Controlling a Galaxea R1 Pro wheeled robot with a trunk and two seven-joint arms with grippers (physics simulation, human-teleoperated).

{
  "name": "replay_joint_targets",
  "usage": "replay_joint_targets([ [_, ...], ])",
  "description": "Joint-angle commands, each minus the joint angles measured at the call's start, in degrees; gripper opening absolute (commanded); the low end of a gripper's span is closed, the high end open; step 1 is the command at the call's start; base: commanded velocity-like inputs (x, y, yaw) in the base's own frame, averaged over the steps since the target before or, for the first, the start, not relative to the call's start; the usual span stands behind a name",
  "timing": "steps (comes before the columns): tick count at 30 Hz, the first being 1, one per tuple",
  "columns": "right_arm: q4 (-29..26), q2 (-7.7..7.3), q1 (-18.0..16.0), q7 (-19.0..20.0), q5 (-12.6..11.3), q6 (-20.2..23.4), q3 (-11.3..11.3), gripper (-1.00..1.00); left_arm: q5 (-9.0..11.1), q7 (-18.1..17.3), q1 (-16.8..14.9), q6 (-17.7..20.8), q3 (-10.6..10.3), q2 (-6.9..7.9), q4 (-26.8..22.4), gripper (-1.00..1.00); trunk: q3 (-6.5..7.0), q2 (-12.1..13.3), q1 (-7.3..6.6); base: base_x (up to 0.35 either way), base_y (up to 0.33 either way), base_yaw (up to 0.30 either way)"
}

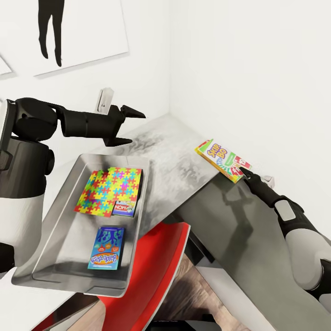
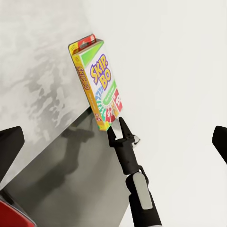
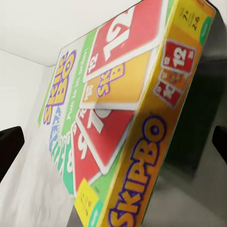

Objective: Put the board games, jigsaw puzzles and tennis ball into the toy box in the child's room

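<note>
room: white-walled corner, with a framed black silhouette print point(image 1: 69, 32) up on the left wall.
counter: pale speckled top point(image 1: 170, 138) meets a dark matte top point(image 1: 248, 239). The seam runs diagonally away from the robot toward the right wall.
toy box: grey metal bin point(image 1: 53, 216) on the near left of the counter. It already has a jigsaw puzzle point(image 1: 110, 191), a small NOM box point(image 1: 124, 208) and a blue game box point(image 1: 106, 248) lying flat in it.
board game: the SKIP BO box point(image 1: 222, 159) is over the seam near the right wall, well right of the bin. It looks tipped up on its long edge, not flat, but I can't tell for sure whether it's resting on the counter or lifted.
long axis: the box's long side runs roughly along the line of the right arm, with one short end pointing back at the right tool.
right tool: right tool point(image 1: 242, 173) is at the near corner of the SKIP BO box. In the left wrist view its 2 fingers point(image 2: 124, 130) look narrow, right at the box's lower corner. Honestly can't tell if it's actually clamping the box or just touching it.
left tool: left tool point(image 1: 125, 126) hangs above the far end of the bin, spread wide with nothing in it, pointing toward the SKIP BO box.
nearer arm: the right one by a lot, it's basically on the box. The left is well apart from it.
what the next move turns on: my guess is the box has to travel left, from the seam across to the bin.
</note>
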Motion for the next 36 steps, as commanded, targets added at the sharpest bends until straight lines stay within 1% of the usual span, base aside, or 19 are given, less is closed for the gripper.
replay_joint_targets([
  [1, 0.0, 0.01, 0.0, 0.1, -0.3, 0.5, -0.2, 1.0, 0.3, 0.4, -0.1, 0.4, 0.0, 0.02, 0.0, 1.0, -0.05, -0.1, 0.02, 0.0, 0.0, 0.004],
  [36, 0.1, 0.69, -0.1, 0.2, -0.3, 0.5, 0.0, 1.0, 0.3, 0.3, 0.2, 0.5, -0.1, -0.01, 0.0, 1.0, -0.05, -0.1, 0.02, 0.0, 0.0, 0.0],
])
